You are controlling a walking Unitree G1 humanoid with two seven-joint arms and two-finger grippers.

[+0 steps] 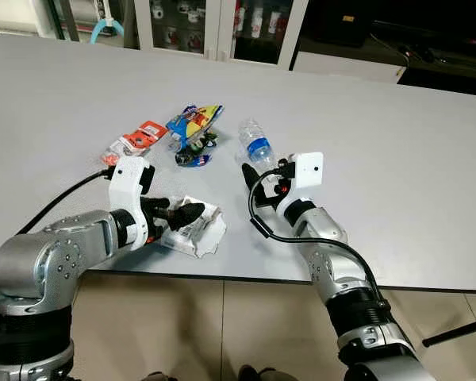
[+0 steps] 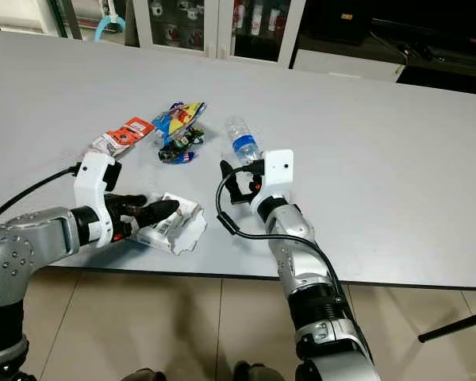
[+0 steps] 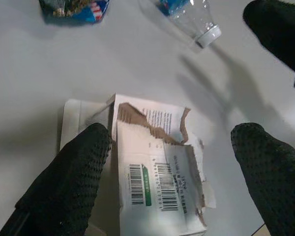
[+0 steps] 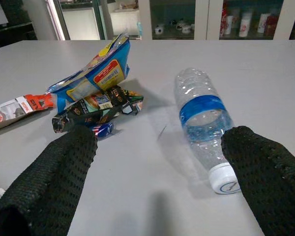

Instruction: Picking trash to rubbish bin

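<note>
A big grey surface [image 1: 397,159] holds some trash. Near its front edge lies a torn white paper package [image 1: 197,226] with black barcodes on it. The left gripper [image 1: 189,214] is right over this package. Its two black fingers [image 3: 69,182] are spread wide, one on each side of the paper, and they do not hold it. One finger seems to touch the paper's edge, but it is hard to be sure.

Further back lies a clear plastic bottle [image 4: 202,118] on its side. It has a blue label and a white cap [image 4: 225,179]. The cap points toward the robot. The right gripper [image 1: 252,176] is just in front of the cap. Its fingers [image 4: 265,182] are spread wide too, and nothing is between them.

To the left of the bottle is a blue and yellow snack bag [image 1: 193,121]. A small dark wrapper [image 4: 96,109] lies against it, on the side closer to the robot. Further left is a flat red and white packet [image 1: 135,140].

Behind the surface stand cabinets with glass doors [image 1: 214,24]. Below the surface is a tan tiled floor [image 1: 222,325].
</note>
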